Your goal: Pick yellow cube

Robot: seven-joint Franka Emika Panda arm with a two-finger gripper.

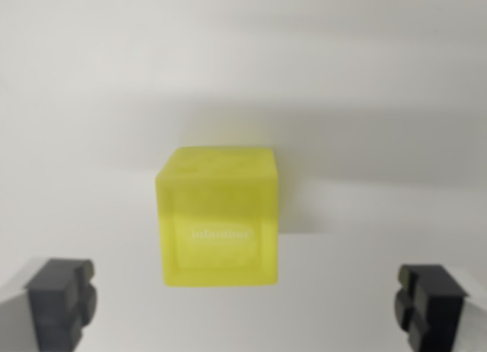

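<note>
One yellow cube sits on the white surface; the end effector is spread wide, holding nothing.

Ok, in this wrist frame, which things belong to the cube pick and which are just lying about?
Belongs to the job:
- yellow cube, resting on the surface, apart from both fingers
- gripper, open, fingertips spread wide on either side of the cube

Just there:
- white surface; nothing else lies in view
</note>
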